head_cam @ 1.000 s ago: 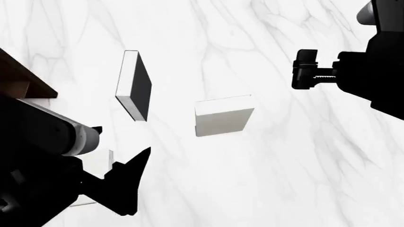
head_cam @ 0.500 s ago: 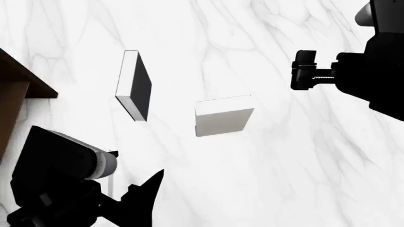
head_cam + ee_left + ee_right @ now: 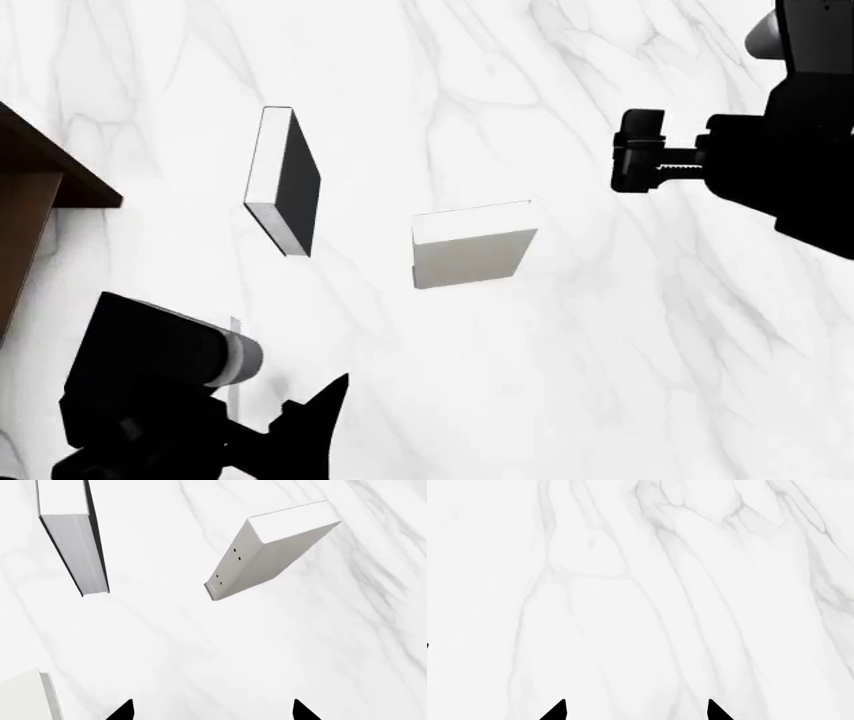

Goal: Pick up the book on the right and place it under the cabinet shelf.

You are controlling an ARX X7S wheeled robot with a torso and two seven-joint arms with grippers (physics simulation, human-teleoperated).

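The book (image 3: 474, 250) is a plain light-grey slab with a paler top edge, the rightmost of the books on the marble table. The left wrist view shows the book (image 3: 267, 550) with tiny dark dots on one narrow edge. My left gripper (image 3: 314, 420) (image 3: 213, 714) is open and empty, near the front left and well short of the book. My right gripper (image 3: 638, 152) (image 3: 635, 713) is open and hovers beyond the book's right side over bare marble. A corner of the dark brown cabinet shelf (image 3: 47, 165) shows at the far left.
A white book with a black face (image 3: 284, 180) (image 3: 73, 545) lies left of the grey book. A third pale book (image 3: 27, 695) lies by my left gripper, only a sliver of it (image 3: 234, 335) showing in the head view. The marble table (image 3: 601, 380) spreads to the right.
My left arm has drawn back toward the front and shifted right, uncovering the cabinet's side wall. The right gripper has crept slightly left. The books have not moved.
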